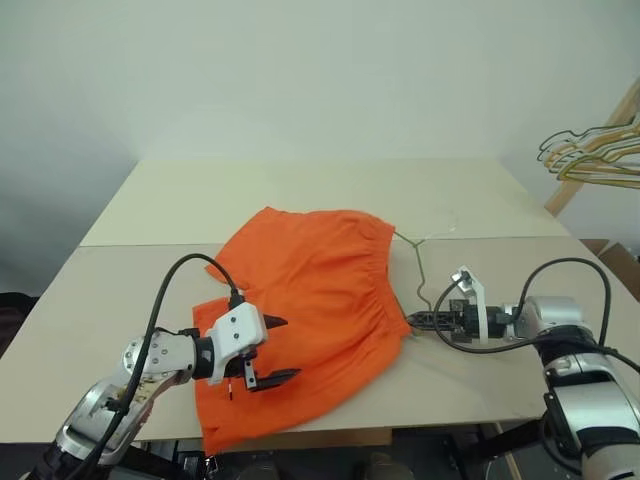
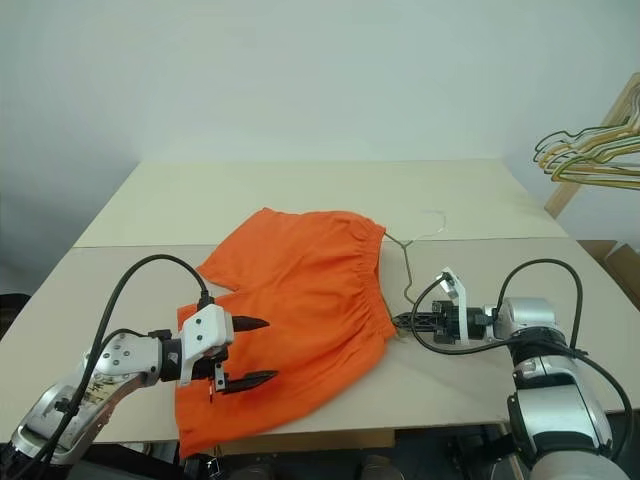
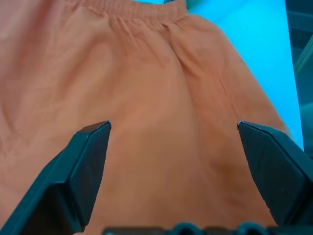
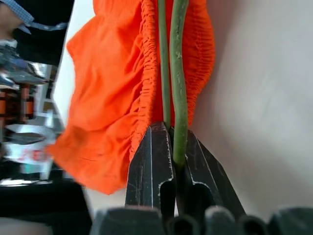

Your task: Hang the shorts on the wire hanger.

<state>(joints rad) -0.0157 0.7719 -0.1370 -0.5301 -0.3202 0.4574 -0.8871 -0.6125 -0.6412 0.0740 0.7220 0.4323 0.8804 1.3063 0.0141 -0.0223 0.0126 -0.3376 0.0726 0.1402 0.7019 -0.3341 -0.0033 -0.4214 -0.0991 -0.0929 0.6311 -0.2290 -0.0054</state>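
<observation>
Bright orange fabric shorts at table's near edge; right gripper clamps thin green wire hanger beside waistband, left gripper spread above, empty; wire may snag gathers.

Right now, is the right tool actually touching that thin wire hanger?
Touching. In the right wrist view, the right tool is shut on the wire hanger, its green wire pinched between both black fingers beside the shorts.

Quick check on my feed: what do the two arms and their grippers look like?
Both arms are silver-grey metal with dark joints. A thick black cable loops over each forearm. The left gripper has a white housing and two black, pointed fingers. The right gripper has black fingers too, with a white bracket above its wrist.
</observation>
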